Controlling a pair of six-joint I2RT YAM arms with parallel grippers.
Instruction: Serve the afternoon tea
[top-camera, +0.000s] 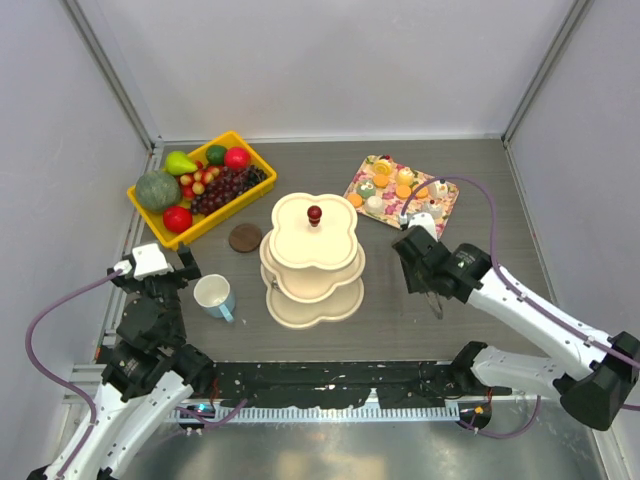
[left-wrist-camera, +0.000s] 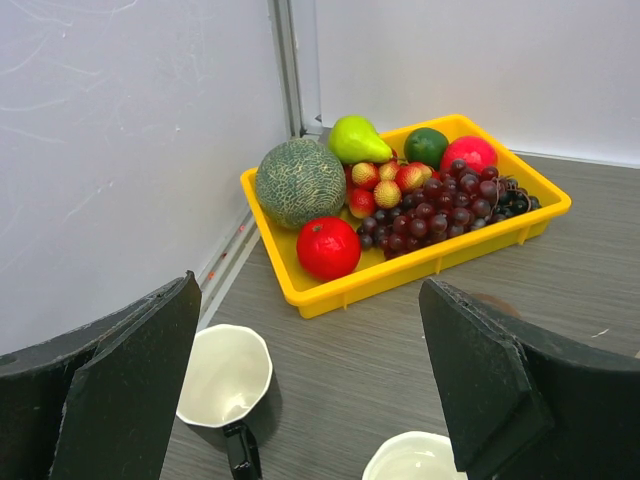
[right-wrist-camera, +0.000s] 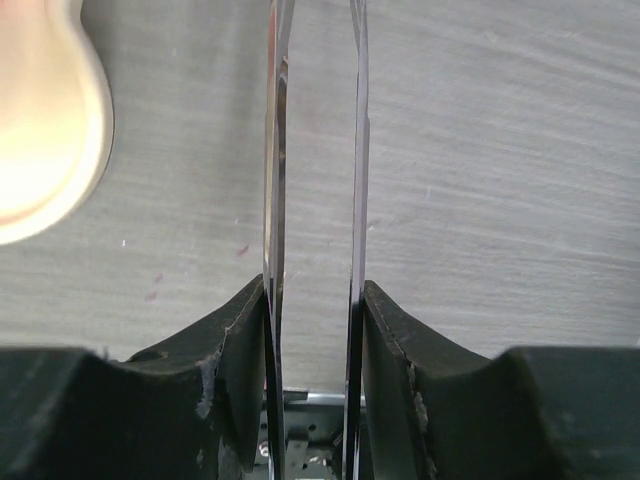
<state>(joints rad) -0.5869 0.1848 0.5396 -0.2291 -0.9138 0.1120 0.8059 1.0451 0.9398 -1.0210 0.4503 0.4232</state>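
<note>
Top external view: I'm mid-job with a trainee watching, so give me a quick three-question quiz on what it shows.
1. True or false: the pale blue mug stands on the right arm's side of the three-tier stand.
2. Where do the pastries lie? A. on the stand; B. on the floral tray; C. in the yellow bin.
3. Which arm's jaws stand wide open with nothing between them?
Key: 1 false, it is on the side of the left arm. 2 B. 3 the left arm.
</note>
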